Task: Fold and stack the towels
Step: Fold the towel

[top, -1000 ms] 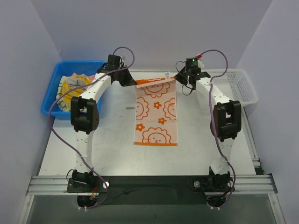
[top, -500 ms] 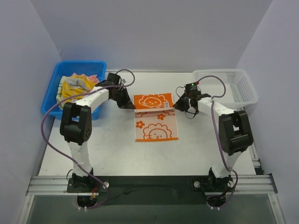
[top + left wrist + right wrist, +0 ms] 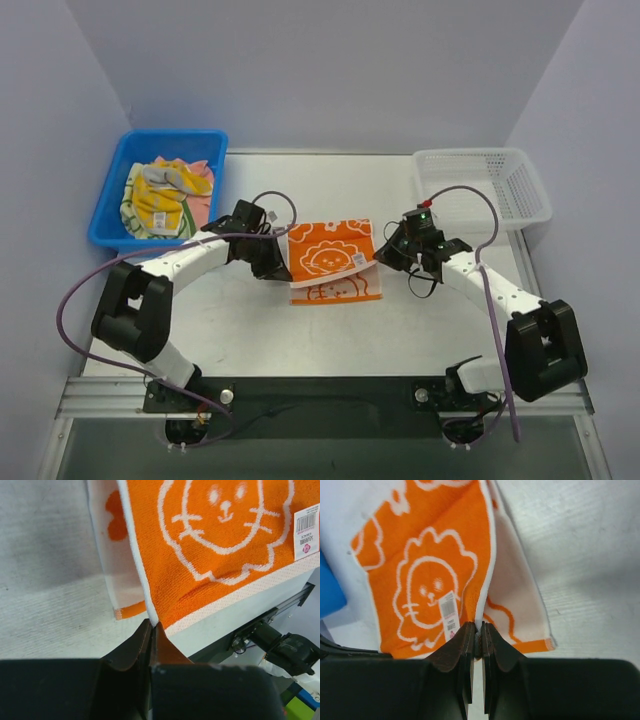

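A: Where is the orange towel (image 3: 330, 258) found?

B: It is laid on the table (image 3: 200, 330), to the right of the blue bin (image 3: 170, 137) and nearer the arm bases than the bin is. It is doubled over: an upper layer with a lion face is carried across a lower layer. The lower layer's near hem is seen beyond the carried edge.

A: How is it held?

B: The carried edge is pinched at both corners. The left gripper (image 3: 151, 625) is clenched on the corner nearer the blue bin. The right gripper (image 3: 477, 627) is clenched on the corner farther from it, beside a sewn-in label (image 3: 449, 611). Only a sliver of cloth is caught in each pinch.

A: What else is to be noted?

B: The other towels (image 3: 160, 195) are heaped unfolded in the blue bin. A white basket (image 3: 480, 153) is set well apart from the bin, beyond the towel.

A: What could be spoiled from here?

B: The fold is judged nearly laid. If the corners are let go short of the near hem, an offset fold would be left. If one corner is lowered before the other, the edge would be skewed. With so thin a pinch, a corner could be lost under tension. The lower layer could also be dragged and wrinkled if the upper layer is drawn across it too low.
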Motion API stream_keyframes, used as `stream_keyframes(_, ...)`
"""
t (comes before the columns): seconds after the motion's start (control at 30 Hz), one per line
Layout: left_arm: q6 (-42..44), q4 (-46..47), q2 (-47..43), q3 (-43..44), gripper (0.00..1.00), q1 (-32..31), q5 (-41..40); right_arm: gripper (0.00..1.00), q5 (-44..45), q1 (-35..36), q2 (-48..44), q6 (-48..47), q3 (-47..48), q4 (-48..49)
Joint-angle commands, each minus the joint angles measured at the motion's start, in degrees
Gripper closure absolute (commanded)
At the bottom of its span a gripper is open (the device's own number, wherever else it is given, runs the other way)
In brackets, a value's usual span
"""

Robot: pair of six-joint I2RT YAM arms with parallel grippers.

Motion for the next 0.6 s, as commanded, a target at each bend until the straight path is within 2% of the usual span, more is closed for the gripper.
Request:
stream_keyframes(0.0, -2.65, 5.96, -0.58, -4.12, 1.0, -0.29, -2.65, 1.0, 1.81, 0.8, 0.62, 0.7, -5.07, -0.62)
stream_keyframes(0.23, -3.62, 10.18, 3.46, -7.3, 1.0, -2.31, -6.08, 1.0, 2.25, 1.68, 3.61, 2.2, -10.97, 5.36)
stream_keyframes(0.57, -3.19, 10.27, 4.52, -8.36, 1.0, -3.28, -6.61, 1.0, 2.69, 1.77, 5.1, 1.67, -11.76, 5.11)
